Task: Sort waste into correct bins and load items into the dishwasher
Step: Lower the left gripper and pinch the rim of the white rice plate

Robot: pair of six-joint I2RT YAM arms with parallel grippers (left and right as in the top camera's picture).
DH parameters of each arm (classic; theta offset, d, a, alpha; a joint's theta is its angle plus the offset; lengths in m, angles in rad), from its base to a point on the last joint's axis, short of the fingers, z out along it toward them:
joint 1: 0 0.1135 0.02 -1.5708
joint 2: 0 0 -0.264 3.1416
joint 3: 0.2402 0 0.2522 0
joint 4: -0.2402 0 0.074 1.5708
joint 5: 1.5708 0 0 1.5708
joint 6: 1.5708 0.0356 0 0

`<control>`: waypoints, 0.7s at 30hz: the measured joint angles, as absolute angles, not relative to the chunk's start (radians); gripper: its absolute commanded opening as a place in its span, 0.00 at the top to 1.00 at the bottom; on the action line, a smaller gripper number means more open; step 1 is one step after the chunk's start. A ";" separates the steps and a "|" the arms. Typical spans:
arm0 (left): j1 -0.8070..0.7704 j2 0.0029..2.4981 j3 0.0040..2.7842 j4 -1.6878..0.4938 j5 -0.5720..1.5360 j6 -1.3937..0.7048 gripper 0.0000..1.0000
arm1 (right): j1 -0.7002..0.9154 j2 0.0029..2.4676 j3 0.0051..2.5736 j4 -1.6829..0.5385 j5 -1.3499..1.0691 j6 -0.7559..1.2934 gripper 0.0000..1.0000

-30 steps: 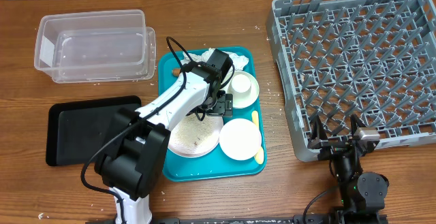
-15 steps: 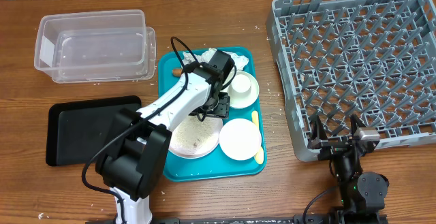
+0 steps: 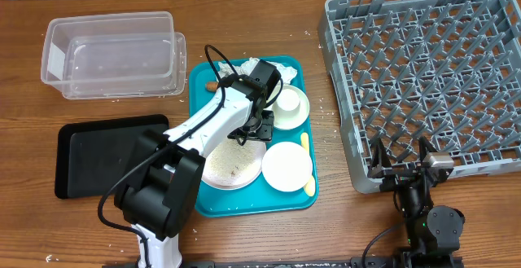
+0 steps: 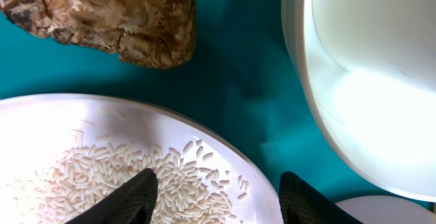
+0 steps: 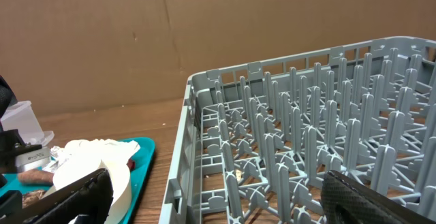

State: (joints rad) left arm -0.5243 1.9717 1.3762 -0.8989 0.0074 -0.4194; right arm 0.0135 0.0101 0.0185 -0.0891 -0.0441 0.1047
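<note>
On the teal tray, my left gripper is partly open and empty. It hovers low over the far rim of the pale round plate, which carries loose rice grains. In the left wrist view the jaws straddle the plate's edge. The brown crumbly lump lies just beyond, and a white cup in the small dish is to the right. The crumpled napkin, orange-brown stick, cup in its dish, white bowl and yellow spoon also sit on the tray. My right gripper is open and empty beside the grey dish rack.
The clear tub stands at the back left and the black tray at the front left. The teal tray lies between them and the rack. The right wrist view shows the rack wall, the napkin and the orange-brown stick.
My left gripper has barely moved, while its fingers have begun closing. The right arm has not moved.
</note>
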 measured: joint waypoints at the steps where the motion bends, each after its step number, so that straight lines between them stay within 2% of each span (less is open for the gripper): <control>1: -0.524 1.972 1.376 -0.899 0.008 -0.419 0.40 | 0.014 0.010 0.019 -0.088 -0.044 0.104 0.00; 17: -0.548 1.978 1.356 -0.928 0.022 -0.419 0.41 | 0.014 0.010 0.019 -0.089 -0.044 0.104 0.00; 21: -0.550 1.978 1.348 -0.924 0.027 -0.418 0.45 | 0.014 0.010 0.019 -0.089 -0.044 0.104 0.00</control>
